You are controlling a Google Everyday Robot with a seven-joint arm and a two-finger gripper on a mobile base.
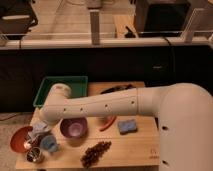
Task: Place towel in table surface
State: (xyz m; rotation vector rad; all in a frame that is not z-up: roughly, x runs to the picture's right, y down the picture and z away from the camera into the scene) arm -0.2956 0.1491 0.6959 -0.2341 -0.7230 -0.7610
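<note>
Wooden and pale, the bench (135,150) stands in front of a dark low wall, with a glass-panelled railing and a light floor beyond it. The robot's white arm (105,105) reaches across the bench from the right to its left end, where the gripper (45,122) points down above the surface. A crumpled pale grey-blue towel (38,131) lies right under the gripper, on the left part of the bench; whether the gripper is clamped on the towel cannot be told, since the wrist hides that spot. A red bowl (19,138) sits just left of the towel and a purple bowl (74,128) just right of it. In front of the towel are a small blue cup (49,144) and a metal can (34,154). A green tray (62,84) occupies the back left corner. Further right lie a red chili pepper (107,123), a blue sponge (127,126) and a bunch of dark grapes (96,152).
</note>
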